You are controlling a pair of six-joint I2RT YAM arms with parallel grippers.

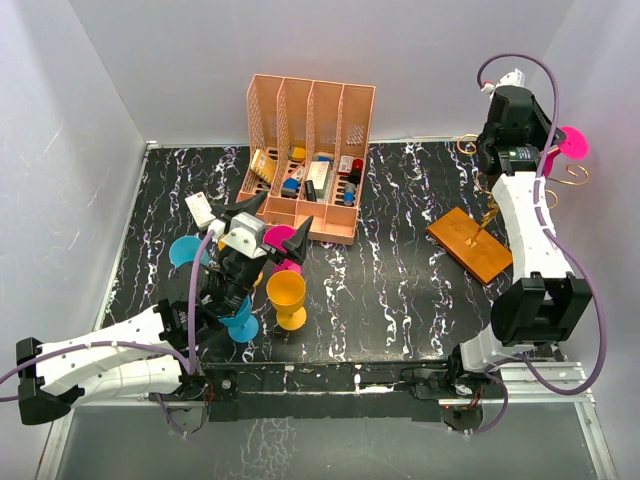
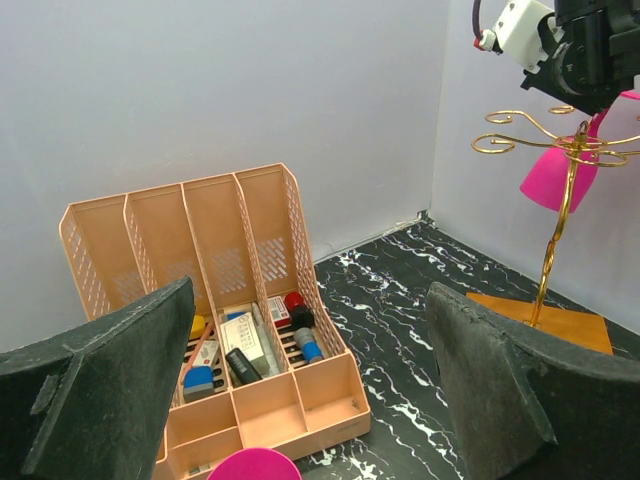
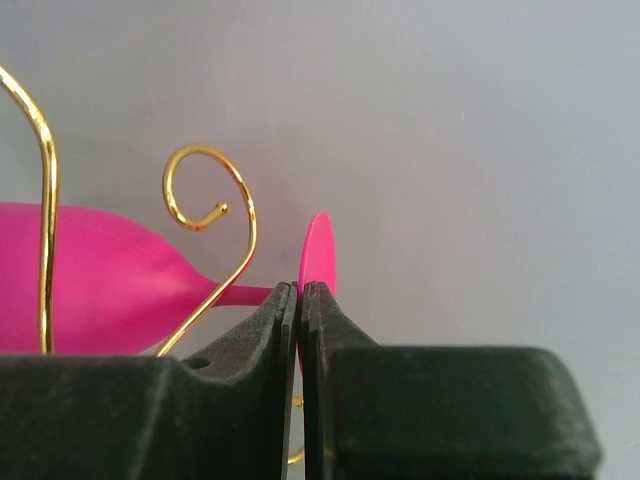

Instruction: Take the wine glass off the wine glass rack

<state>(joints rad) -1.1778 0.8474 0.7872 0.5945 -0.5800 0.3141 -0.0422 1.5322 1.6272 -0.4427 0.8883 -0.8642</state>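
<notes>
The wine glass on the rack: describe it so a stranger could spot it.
On the black marbled table, look to the far right, where a gold wire rack stands on a wooden base. The pink wine glass hangs among its top hooks. Unlike the glasses by the left arm, it is off the table, with the right end effector shut on its foot.

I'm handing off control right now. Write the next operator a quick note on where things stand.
Left gripper: open, empty, away from the rack.
Right gripper: shut on the foot of the pink wine glass.
Wine glass: hanging from the rack's gold wire, not yet lifted off.
Done: the grasp.
Left: slide the stem out of the wire and bring the glass clear.
</notes>
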